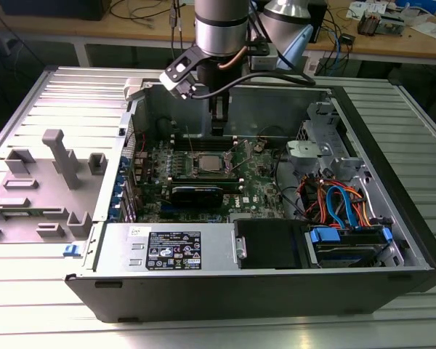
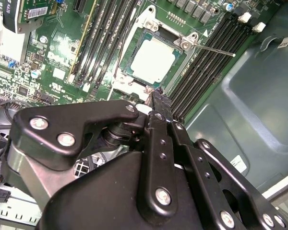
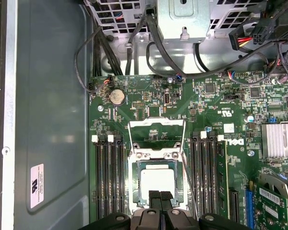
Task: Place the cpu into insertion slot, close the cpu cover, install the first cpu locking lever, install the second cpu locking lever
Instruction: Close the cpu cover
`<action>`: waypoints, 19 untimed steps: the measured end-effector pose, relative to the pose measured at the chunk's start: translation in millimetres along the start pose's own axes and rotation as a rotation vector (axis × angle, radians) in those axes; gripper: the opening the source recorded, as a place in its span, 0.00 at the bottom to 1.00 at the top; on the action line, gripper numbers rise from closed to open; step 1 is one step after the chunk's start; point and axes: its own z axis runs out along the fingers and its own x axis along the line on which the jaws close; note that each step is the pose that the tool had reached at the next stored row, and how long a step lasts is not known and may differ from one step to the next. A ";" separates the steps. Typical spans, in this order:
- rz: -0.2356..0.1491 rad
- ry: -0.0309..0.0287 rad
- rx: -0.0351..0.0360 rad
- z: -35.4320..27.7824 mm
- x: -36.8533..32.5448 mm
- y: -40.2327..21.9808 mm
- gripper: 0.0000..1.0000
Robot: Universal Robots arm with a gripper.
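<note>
The end effector (image 3: 160, 195) hides one cpu (image 3: 157, 180) edge in the first wrist view. Its base is cut off there.

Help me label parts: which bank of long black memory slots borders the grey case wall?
The bank across the square silver cpu from the ribbed silver heatsink.

Exterior view overlooks the case (image 1: 225, 298); both close wrist views share the cpu (image 2: 152, 60) (image 3: 157, 181).

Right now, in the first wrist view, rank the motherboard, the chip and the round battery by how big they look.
1. Motherboard, by far the largest.
2. Chip.
3. Round battery, clearly the smallest.
</note>
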 end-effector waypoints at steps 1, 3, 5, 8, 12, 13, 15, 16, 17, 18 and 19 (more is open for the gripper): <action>0.000 0.0000 0.0000 0.0 0.0 0.4 0.11; 0.000 0.0000 0.0000 0.0 0.0 0.8 0.11; 0.000 0.0000 0.0001 0.0 0.0 1.3 0.11; 0.000 0.0000 0.0000 0.1 0.1 2.2 0.11; 0.000 0.0000 0.0000 0.1 0.1 2.9 0.11; 0.000 0.0000 0.0001 0.1 0.1 3.0 0.11; 0.000 0.0000 0.0000 0.2 0.1 3.8 0.11; 0.000 0.0000 0.0000 0.1 0.1 3.9 0.11; 0.000 0.0000 0.0000 0.2 0.1 4.0 0.11; 0.000 0.0000 0.0000 0.2 0.1 4.3 0.11; 0.000 -0.0001 0.0001 0.2 0.1 4.6 0.11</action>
